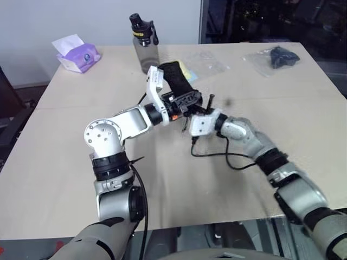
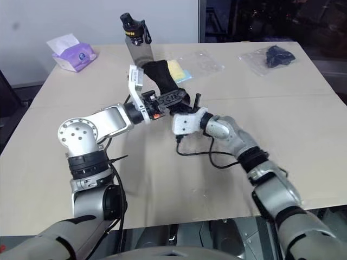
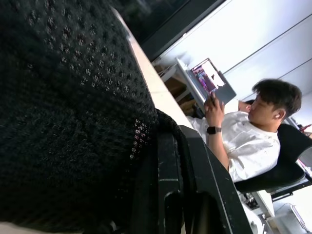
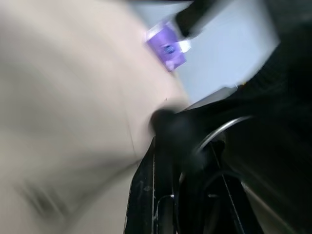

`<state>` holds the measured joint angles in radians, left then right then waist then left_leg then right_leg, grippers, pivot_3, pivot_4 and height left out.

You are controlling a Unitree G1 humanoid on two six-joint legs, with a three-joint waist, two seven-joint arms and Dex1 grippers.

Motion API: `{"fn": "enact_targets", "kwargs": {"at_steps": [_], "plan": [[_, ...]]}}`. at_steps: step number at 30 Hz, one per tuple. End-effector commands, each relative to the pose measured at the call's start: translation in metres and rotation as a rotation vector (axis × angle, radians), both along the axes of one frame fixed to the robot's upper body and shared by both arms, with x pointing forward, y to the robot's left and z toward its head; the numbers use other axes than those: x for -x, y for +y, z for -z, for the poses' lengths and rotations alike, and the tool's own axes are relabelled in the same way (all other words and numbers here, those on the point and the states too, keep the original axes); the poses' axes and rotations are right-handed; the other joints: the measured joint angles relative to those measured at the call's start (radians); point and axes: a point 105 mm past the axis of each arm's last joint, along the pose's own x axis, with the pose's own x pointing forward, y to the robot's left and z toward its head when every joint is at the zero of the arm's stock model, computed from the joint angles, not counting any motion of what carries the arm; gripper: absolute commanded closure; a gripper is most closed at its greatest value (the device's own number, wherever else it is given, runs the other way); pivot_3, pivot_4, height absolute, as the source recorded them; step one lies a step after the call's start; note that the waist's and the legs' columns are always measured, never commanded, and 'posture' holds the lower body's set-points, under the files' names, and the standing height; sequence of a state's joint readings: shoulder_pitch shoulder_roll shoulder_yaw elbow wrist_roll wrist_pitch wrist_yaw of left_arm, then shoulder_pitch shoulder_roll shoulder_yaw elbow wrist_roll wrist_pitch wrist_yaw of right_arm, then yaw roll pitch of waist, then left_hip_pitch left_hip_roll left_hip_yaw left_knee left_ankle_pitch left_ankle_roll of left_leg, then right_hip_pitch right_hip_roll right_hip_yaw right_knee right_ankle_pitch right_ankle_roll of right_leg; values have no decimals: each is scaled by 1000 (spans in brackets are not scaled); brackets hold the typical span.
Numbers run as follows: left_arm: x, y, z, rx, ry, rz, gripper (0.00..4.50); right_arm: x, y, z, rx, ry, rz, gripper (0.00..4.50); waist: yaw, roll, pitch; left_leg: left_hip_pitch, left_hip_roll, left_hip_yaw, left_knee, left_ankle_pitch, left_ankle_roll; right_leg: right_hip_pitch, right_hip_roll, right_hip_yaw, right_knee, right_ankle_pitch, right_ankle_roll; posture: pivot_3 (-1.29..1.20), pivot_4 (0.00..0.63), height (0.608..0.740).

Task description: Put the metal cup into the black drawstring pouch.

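My left gripper (image 1: pixel 188 102) is shut on the black drawstring pouch (image 1: pixel 174 76) and holds it up above the table's middle. The pouch's knit fabric (image 3: pixel 68 107) presses against a left finger (image 3: pixel 168 185). My right gripper (image 1: pixel 209 107) is right beside it, at the pouch's lower end, with its fingers (image 4: pixel 163 161) shut. In the right wrist view a thin shiny curved rim of the metal cup (image 4: pixel 222 130) shows between the fingers and the dark fabric. The rest of the cup is hidden by the pouch and the grippers.
A grey bottle with a black cap (image 1: pixel 144 46) stands at the table's far edge, a purple tissue pack (image 1: pixel 77 54) at far left. Clear plastic bags (image 1: pixel 209 62) lie behind the pouch, one with a dark item (image 1: pixel 277 57) at far right. A person (image 3: pixel 248 131) sits beyond the table.
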<state>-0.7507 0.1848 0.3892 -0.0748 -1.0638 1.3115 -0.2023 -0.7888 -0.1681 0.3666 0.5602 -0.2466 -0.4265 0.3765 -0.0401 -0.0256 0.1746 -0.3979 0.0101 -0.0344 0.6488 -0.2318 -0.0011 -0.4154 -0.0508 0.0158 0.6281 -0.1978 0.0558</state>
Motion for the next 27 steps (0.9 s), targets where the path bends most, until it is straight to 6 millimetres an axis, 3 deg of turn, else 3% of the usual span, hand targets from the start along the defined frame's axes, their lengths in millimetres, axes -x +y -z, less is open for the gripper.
{"fn": "enact_targets", "kwargs": {"at_steps": [1, 6, 10, 15, 22, 24, 27], "plan": [[15, -7, -13, 49, -77, 77, 4500, -14, -24, -27, -350, 217, 70, 4472, 4, 0, 0, 0, 0, 0, 0, 0, 0, 0, 0, 0, 0, 0, 0, 0, 150, 740], [17, 1, -17, 68, -89, 38, 4500, -12, -45, -36, -800, 508, 45, 4472, 11, 0, 0, -1, -1, -2, 1, -3, 4, 0, -2, 0, 0, 0, 0, 0, 150, 740], [19, 1, -16, 67, -87, 38, 4500, -12, -56, -44, -1024, 656, 2, 4472, 11, 1, 0, 0, -2, -2, 1, -3, 5, 0, -2, -1, 1, 0, 0, 0, 150, 740], [20, -1, -18, 72, -87, 46, 4500, -7, -57, -52, -1270, 942, -202, 4472, 10, 1, 0, 0, -1, -2, 0, -3, 5, 0, -1, -2, 2, 0, 0, 0, 150, 740], [22, -3, -21, 91, -89, 74, 4500, 3, -54, -54, -1443, 1305, -441, 4472, 6, 1, 0, 0, -1, 0, 0, -3, 5, 0, -1, -2, 2, 0, 0, 0, 150, 740], [24, -5, -22, 92, -89, 83, 4500, 5, -52, -59, -1429, 1311, -468, 4472, 5, 1, 1, 0, -1, -1, 0, -3, 5, 0, -1, -2, 2, 0, 0, 0, 150, 740], [25, -8, -24, 95, -94, 98, 4500, 10, -39, -56, -1216, 1162, -367, 4472, 1, 1, 1, 0, -1, 0, 0, -3, 5, 0, 0, -2, 2, 0, 0, 0, 150, 740]]}}
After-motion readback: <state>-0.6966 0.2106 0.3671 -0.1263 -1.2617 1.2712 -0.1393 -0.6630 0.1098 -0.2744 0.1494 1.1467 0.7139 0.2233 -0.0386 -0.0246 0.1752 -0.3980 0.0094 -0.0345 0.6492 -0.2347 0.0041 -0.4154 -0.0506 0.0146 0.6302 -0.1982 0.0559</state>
